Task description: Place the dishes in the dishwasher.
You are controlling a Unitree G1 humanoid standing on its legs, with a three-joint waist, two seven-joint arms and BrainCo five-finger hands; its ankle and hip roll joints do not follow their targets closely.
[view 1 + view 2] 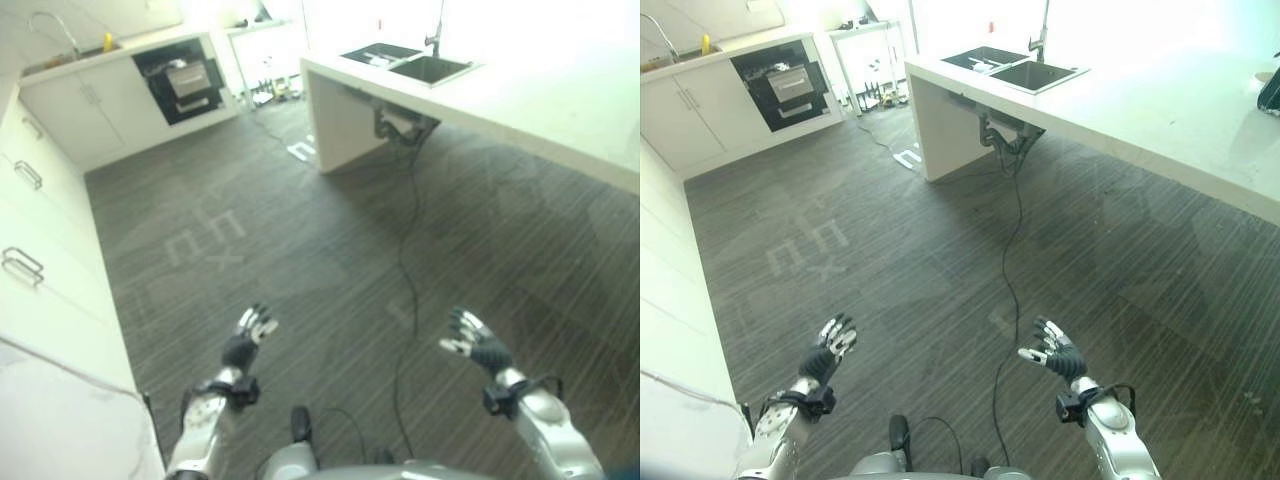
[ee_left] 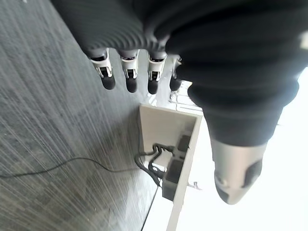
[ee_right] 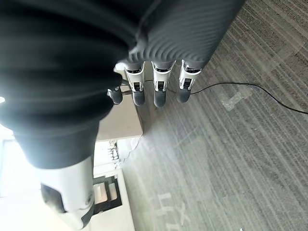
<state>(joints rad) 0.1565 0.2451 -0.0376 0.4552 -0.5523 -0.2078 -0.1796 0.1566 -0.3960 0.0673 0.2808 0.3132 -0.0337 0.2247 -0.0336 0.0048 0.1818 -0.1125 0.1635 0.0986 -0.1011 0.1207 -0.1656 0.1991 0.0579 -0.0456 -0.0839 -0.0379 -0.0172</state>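
**Operator:** Starting nearest to me: I have the left hand (image 1: 248, 340) low in the frame, left of centre, and the right hand (image 1: 478, 343) low and right of centre. Both hang over bare striped floor (image 1: 300, 260), fingers straight and spread, thumbs apart, nothing in either one. The wrist views agree: relaxed fingers over floor, no dish in them.

**Observer:** So how much of the task would you call done?

**Operator:** None that I can judge. I'm holding no dish, and I'm standing well apart from both the counter and the machine. Everything is left: walk over, pick up, carry, load.

**Observer:** Where are the dishes?

**Operator:** Farther off, upper centre of the frame, the white island counter (image 1: 520, 95) has a double sink (image 1: 408, 62) with a tap. Something pale lies in the left basin (image 1: 985, 64), possibly dishes, but it's too small for me to tell what, or which way it lies.

**Observer:** And the dishwasher?

**Operator:** Farthest, upper left: the dishwasher (image 1: 185, 80) is a dark opening in the white cabinets (image 1: 85, 110), with a rack or drawer drawn out toward the room. Its mouth faces the open floor, toward the lower right of the frame, and the pulled-out part's long axis runs along the cabinet front.
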